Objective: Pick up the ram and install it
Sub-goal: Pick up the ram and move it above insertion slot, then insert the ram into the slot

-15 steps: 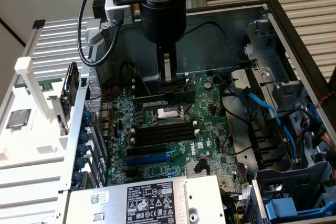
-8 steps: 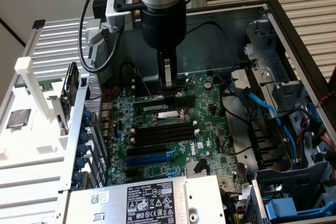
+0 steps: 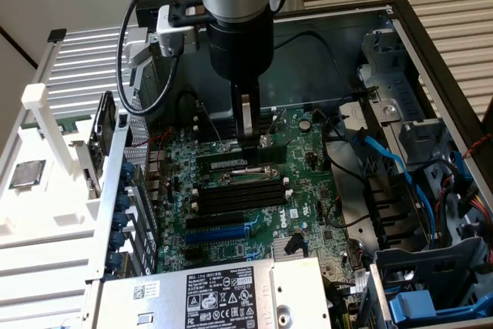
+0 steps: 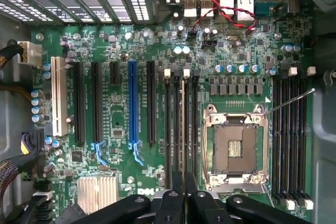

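Observation:
The ram (image 3: 223, 162) is a thin dark-green stick with a pale label. It is held on edge above the black memory slots (image 3: 239, 190) in the middle of the motherboard (image 3: 304, 152). My gripper (image 3: 248, 146) comes straight down onto its middle, fingers pressed together on it. In the wrist view the ram (image 4: 182, 124) shows edge-on as a pale line above the slots. There my gripper (image 4: 183, 174) is shut on its upper edge. The stick is not yet seated.
An open processor socket (image 4: 234, 148) lies beside the slots, and a second slot bank (image 4: 289, 135) lies beyond it. A power supply (image 3: 223, 290) sits in the exterior view's foreground. Blue and black cables (image 3: 385, 159) crowd the exterior view's right. A silver processor chip (image 3: 25, 173) rests on the white tray (image 3: 46, 221) at its left.

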You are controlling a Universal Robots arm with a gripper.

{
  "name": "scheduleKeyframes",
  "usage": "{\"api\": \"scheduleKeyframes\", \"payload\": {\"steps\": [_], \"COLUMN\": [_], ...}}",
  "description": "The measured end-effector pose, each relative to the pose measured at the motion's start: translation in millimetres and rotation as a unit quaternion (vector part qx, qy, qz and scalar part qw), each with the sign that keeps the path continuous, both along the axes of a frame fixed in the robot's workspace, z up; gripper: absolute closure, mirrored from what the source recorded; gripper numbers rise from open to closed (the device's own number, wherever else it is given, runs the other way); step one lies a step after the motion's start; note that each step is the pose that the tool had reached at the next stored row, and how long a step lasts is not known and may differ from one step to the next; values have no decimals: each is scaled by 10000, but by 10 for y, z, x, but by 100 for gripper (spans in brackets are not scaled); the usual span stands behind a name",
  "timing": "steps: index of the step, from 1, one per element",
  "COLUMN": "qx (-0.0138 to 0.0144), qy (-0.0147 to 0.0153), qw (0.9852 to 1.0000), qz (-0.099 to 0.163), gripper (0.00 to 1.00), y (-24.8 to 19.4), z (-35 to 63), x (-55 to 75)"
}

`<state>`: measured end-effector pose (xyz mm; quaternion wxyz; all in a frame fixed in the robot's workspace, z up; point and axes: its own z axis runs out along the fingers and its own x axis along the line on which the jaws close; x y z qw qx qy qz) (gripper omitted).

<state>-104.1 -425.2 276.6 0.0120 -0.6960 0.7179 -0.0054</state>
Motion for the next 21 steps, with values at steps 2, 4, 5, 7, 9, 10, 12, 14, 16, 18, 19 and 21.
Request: {"api": "scheduleKeyframes", "payload": {"steps": [2, 4, 5, 7, 9, 10, 12, 14, 16, 18, 19, 21], "qx": [0, 0, 0, 0, 0, 0, 0, -1, -1, 3, 10, 18], "qy": [0, 0, -1, -1, 0, -1, 0, 0, -5, -21, -21, -21], "qw": [10000, 10000, 10000, 10000, 10000, 10000, 10000, 10000, 10000, 10000, 10000, 10000], "qz": [-1, 0, 0, 0, 0, 0, 0, 0, -1, 0, 0, 0], "gripper": [88, 88, 88, 88, 88, 88, 88, 88, 88, 88, 88, 88], "y": [-11, -12, -12, -12, -12, -12, -12, -12, -12, -15, -20, -43], "z": [-1, -1, -1, -1, -1, -1, -1, -1, -2, -6, -7, -15], "x": [-1, -3, -4, -4, -4, -4, -4, -4, -8, -33, -43, -45]}}
